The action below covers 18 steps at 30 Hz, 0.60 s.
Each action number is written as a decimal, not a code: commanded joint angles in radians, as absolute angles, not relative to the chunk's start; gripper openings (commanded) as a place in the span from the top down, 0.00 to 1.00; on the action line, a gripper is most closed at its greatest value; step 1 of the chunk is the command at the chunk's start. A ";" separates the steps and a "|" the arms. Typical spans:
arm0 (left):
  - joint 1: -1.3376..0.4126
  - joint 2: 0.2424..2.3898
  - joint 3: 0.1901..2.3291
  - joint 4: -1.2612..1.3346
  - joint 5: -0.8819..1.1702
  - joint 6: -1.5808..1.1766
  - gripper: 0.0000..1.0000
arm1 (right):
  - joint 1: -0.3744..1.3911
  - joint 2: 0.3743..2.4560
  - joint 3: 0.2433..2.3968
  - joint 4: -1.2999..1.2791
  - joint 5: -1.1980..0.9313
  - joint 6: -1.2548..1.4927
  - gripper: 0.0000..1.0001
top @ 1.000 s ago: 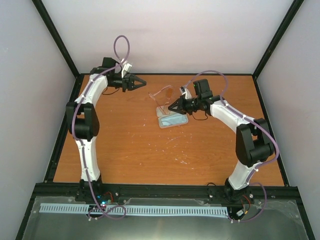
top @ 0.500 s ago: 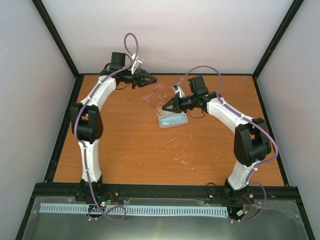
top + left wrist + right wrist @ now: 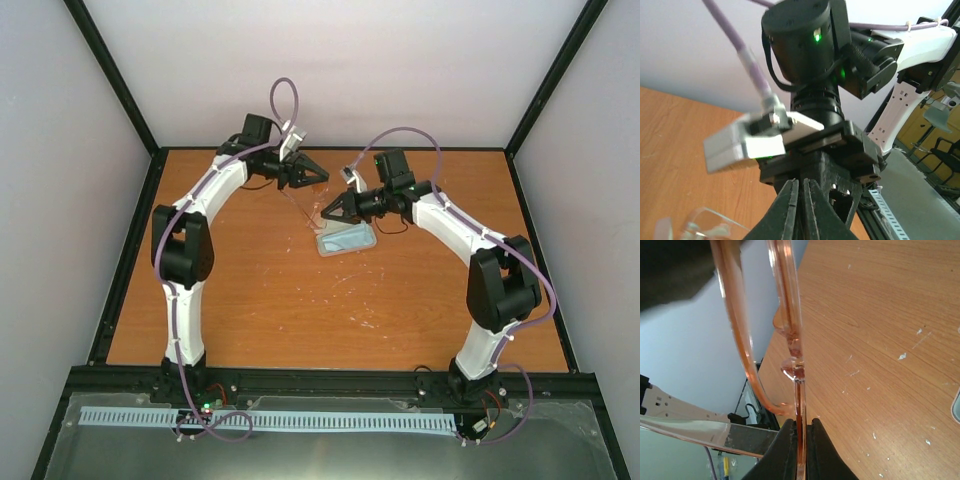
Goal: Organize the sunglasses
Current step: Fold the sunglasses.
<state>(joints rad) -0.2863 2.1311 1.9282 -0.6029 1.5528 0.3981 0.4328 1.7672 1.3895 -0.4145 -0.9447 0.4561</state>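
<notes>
The sunglasses [image 3: 303,200], thin reddish frame with clear amber lenses, hang above the table at the back centre. My right gripper [image 3: 322,214] is shut on them; in the right wrist view its jaws [image 3: 801,440] pinch the edge of the frame [image 3: 790,315], which rises straight up from them. My left gripper [image 3: 322,176] is just behind and above the glasses, tip pointing right. In the left wrist view its jaws [image 3: 801,200] stand shut with nothing seen between them, and the sunglasses [image 3: 705,227] show blurred at the lower left, apart from the fingers.
A pale oblong case [image 3: 320,246] lies open on the table below the right gripper, with a light blue cloth [image 3: 348,240] in it. The right arm's wrist [image 3: 805,45] fills the left wrist view. Black frame posts and grey walls border the table.
The left arm has swung right to close beside the sunglasses. The right gripper has shifted slightly left with the glasses in it.
</notes>
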 commanded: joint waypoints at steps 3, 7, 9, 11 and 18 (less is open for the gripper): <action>-0.332 2.130 1.914 -0.852 1.660 0.631 0.93 | 0.433 1.746 1.435 -0.360 -0.973 0.473 0.97; -0.331 2.121 1.900 -0.866 1.606 0.658 0.93 | 0.431 1.743 1.434 -0.360 -0.973 0.474 0.97; -0.306 2.113 1.911 -0.781 1.571 0.551 0.90 | 0.427 1.751 1.426 -0.403 -0.958 0.450 0.97; -0.257 2.095 1.901 -0.561 1.547 0.338 0.89 | 0.424 1.754 1.392 -0.423 -0.953 0.438 0.97; -0.109 2.096 2.070 -0.169 1.477 0.011 0.87 | 0.391 1.794 1.328 -0.413 -0.917 0.476 0.97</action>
